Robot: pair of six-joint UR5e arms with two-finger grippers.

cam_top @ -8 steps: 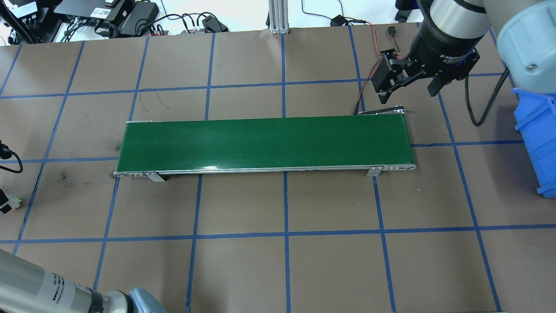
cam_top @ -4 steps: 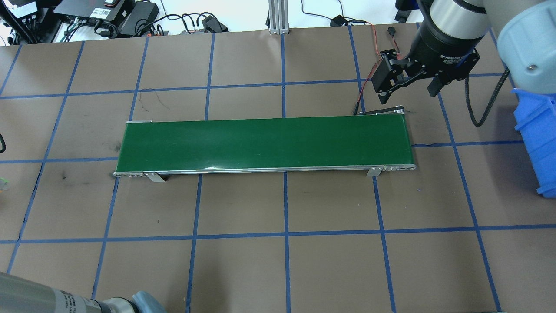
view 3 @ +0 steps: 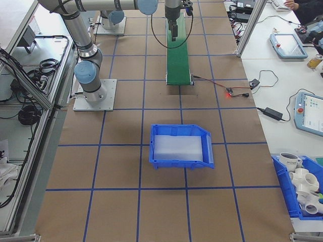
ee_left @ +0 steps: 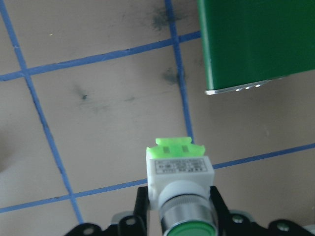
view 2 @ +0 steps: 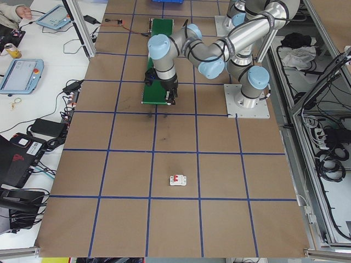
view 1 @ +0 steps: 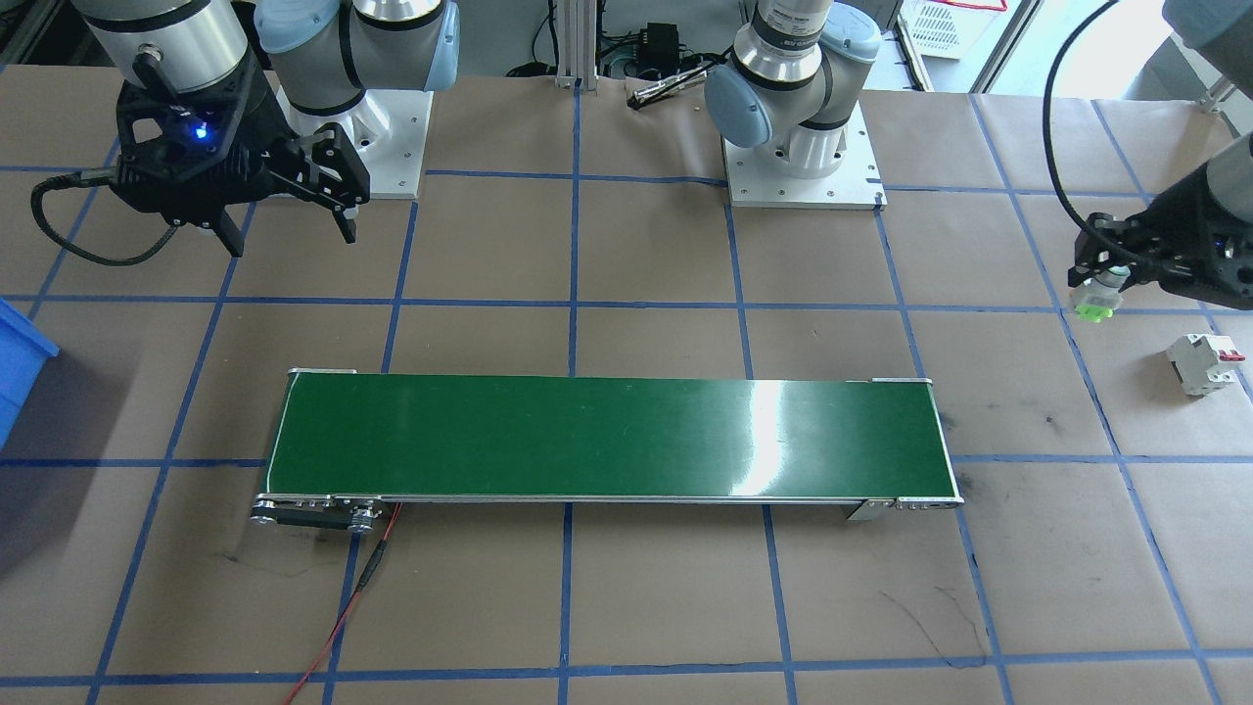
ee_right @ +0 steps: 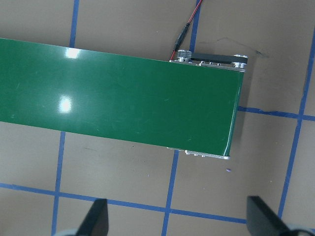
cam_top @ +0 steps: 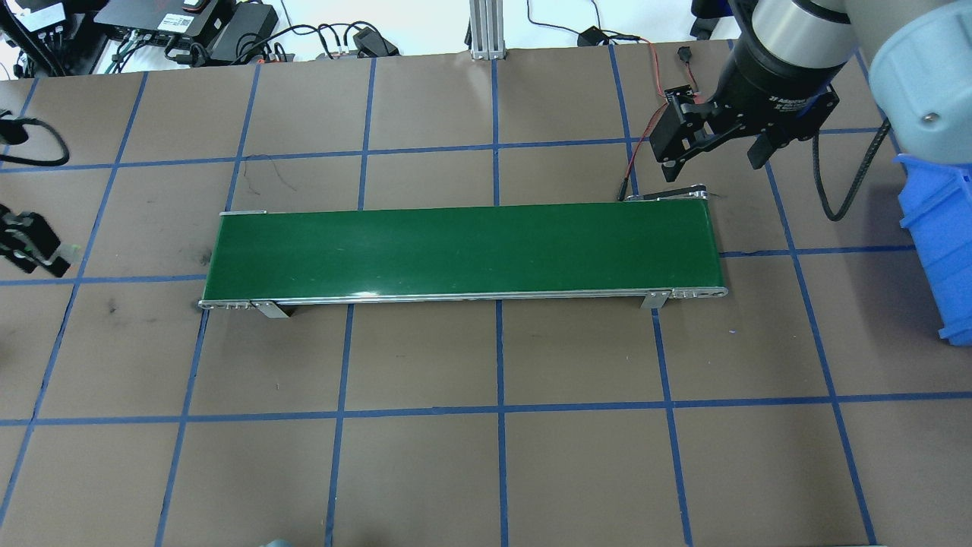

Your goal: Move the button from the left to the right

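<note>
While the left gripper (ee_left: 179, 216) clamps the button (ee_left: 179, 172) over taped brown table (view 1: 636, 607), the right gripper (view 1: 289, 220) gapes.

My arms are silver tubes with pale blue joint caps, each bolted to a white square base plate, top of the front view. My right hand (view 1: 286, 223) upper left there: black, two fingers, blue LED lit, looped black cable. My left hand (view 1: 1098, 287) at right edge: black.

A brown tabletop (cam_top: 425, 471) gridded with blue tape (cam_top: 500, 357) stands beside white side desks (view 3: 282, 65) under bright light.
</note>
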